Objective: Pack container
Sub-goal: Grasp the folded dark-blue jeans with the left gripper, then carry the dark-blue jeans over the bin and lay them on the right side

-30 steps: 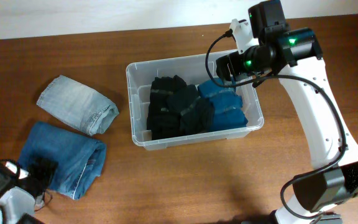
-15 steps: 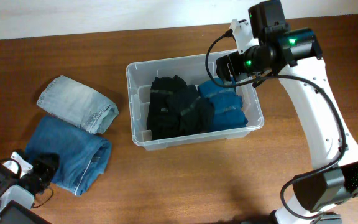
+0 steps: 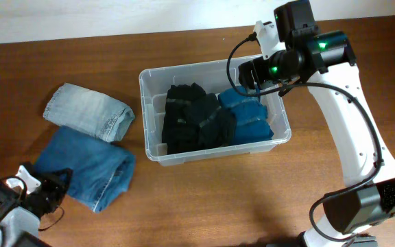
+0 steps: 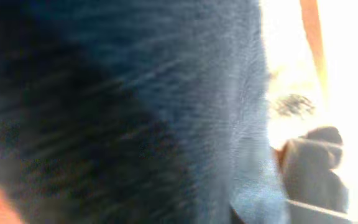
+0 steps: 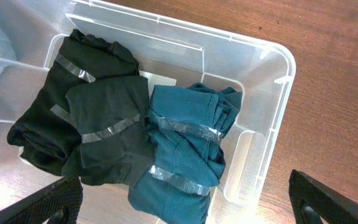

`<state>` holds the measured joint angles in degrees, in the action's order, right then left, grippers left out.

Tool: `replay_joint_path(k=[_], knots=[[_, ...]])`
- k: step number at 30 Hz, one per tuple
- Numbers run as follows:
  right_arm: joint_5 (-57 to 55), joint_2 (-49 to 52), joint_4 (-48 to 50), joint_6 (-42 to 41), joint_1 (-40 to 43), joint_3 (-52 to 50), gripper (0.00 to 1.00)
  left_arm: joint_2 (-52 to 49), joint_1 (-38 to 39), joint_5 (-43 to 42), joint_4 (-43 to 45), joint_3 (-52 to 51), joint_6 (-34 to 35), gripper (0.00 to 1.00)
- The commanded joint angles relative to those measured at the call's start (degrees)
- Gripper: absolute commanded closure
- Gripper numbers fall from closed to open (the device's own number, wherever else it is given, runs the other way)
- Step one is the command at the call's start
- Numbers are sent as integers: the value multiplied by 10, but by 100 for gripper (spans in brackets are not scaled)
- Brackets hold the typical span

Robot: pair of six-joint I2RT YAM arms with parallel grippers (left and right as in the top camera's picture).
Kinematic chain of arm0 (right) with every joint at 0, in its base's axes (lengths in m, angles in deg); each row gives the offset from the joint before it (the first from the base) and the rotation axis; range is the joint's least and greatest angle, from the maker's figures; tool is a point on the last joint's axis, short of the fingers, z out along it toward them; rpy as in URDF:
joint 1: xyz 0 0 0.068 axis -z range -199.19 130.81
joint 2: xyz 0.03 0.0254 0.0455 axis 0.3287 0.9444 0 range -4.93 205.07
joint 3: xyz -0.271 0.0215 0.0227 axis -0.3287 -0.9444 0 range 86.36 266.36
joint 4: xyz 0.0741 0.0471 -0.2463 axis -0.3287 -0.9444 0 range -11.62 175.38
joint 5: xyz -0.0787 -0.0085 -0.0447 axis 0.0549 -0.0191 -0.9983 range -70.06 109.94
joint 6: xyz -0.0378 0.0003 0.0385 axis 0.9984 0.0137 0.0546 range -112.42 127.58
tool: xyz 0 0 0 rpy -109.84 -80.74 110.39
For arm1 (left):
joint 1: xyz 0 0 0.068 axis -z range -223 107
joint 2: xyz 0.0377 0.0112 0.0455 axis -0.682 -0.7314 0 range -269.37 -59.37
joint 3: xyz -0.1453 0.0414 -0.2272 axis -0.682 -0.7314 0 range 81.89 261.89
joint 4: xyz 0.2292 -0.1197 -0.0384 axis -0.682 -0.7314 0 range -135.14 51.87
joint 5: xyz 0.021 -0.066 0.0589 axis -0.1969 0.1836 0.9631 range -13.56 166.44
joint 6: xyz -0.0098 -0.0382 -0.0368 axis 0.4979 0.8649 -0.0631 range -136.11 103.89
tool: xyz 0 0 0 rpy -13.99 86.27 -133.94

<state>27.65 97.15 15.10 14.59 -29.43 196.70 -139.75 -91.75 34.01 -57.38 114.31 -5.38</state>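
Blue jeans (image 3: 88,171) have slid right toward the mid-table container (image 3: 145,123), apparently dragged by the left gripper (image 3: 50,189), its grip lost in blur; the right gripper (image 5: 182,202) hangs spread open above, so packing likely proceeds.

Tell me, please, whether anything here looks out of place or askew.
Nothing looks damaged, but the light jeans and the dark jeans lie on the table left of the container, the dark pair skewed.

Clear glossy plastic container (image 3: 211,153), matt denim jeans (image 3: 88,168), dark cloth bundles (image 3: 194,116), smooth brown wooden table (image 3: 218,199).
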Motion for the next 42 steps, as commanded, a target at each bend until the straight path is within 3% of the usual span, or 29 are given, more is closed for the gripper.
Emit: replay_joint_path(k=[1, 7, 14, 22, 28, 35, 42], knots=[[-5, -5, 0, -4, 2, -3, 2, 103, 6, -64, -45, 55, 13, 99], [-59, -12, 7, -85, 29, -1, 2, 189, 40, -64, -154, 208, 25, 99], [-58, -35, -10, -93, 108, -1, 1, 172, 192, -71, -183, 369, 66, 99], [-63, -54, -50, -150, 241, -1, 2, 138, 430, -4, -63, 417, 133, 99], [-63, -54, -74, -150, 308, -2, 2, 47, 595, 63, 24, 417, 132, 99], [-63, -54, -76, -150, 316, -2, 2, -107, 729, 82, 221, 417, 132, 100], [-63, -53, -76, -150, 316, -2, 1, -193, 800, 173, 308, 417, 133, 99]])
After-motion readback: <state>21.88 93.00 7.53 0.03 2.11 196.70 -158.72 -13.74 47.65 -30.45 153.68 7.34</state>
